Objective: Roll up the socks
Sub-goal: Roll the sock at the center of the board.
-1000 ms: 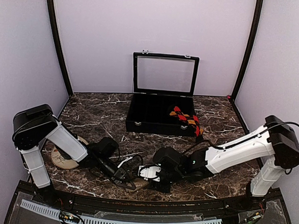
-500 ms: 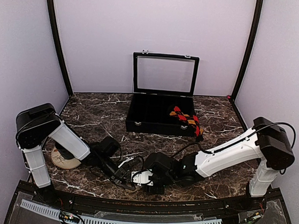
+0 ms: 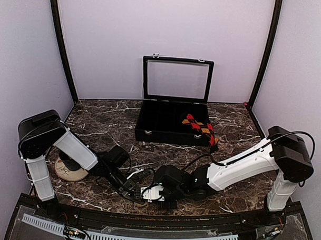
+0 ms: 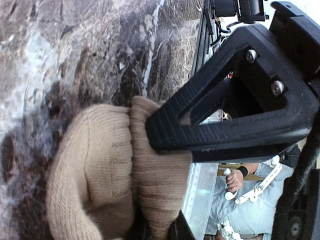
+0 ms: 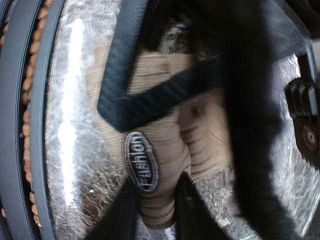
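**Fig.** Robot-lab teleop cell. Evidence: two arms, left arm & right arm, bolted at near edge of a marble-pattern tabletop. Plain lilac panels w/ black frame posts close off three sides. Slotted white cable duct runs along front rail. Left wrist view: operator in striped shirt beyond table edge, holding a white handle rig.

left arm, right arm: white link shells, black joint housings. black cable loops off right shoulder. left hand fingers black, triangular open frames, ribbed rim, two silver screws.
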### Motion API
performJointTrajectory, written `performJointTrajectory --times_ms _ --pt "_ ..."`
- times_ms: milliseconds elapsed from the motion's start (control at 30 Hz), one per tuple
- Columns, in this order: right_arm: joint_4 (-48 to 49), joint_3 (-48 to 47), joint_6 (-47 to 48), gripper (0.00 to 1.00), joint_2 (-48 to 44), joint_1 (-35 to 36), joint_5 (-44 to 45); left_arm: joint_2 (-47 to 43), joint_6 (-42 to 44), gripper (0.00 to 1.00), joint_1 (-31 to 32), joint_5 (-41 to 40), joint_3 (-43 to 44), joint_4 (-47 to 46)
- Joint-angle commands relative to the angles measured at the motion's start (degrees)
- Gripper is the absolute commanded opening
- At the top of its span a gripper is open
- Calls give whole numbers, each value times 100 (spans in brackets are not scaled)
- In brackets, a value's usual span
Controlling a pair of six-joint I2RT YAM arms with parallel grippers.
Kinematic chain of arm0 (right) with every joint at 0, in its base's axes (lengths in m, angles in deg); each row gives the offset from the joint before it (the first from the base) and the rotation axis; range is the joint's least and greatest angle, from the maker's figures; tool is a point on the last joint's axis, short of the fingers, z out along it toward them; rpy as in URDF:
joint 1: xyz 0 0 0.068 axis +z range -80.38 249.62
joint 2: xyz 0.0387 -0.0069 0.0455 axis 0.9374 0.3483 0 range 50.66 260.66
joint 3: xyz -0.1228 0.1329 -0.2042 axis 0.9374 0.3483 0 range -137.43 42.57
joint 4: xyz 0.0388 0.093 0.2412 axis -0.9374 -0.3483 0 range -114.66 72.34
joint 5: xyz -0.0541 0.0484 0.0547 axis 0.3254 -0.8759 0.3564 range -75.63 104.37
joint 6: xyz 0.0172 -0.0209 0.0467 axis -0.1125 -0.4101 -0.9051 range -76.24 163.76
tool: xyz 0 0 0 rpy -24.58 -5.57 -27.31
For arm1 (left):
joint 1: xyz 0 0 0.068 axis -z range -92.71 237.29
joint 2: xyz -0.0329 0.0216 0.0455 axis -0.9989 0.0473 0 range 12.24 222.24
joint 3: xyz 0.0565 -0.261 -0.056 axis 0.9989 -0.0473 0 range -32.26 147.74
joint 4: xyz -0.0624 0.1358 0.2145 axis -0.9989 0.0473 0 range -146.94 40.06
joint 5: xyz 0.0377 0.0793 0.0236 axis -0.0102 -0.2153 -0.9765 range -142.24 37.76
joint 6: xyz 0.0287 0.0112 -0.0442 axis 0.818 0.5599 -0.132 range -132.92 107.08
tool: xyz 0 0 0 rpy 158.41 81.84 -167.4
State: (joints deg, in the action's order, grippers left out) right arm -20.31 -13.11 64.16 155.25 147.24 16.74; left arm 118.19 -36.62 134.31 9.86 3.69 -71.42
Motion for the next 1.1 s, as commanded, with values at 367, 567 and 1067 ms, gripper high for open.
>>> performJointTrajectory --times_ms 367,567,1067 --pt "-691 -258 -378 0 219 35 -305 -659 349 20 -332 -1525 51 1080" --pt "-1193 -623 -834 0 379 29 -380 -1525 115 27 -352 -2509 -158 1083" --pt "-2661 -2003 -2082 0 1034 -65 -1142 -3715 -503 27 -328 -4843 -837 1563"
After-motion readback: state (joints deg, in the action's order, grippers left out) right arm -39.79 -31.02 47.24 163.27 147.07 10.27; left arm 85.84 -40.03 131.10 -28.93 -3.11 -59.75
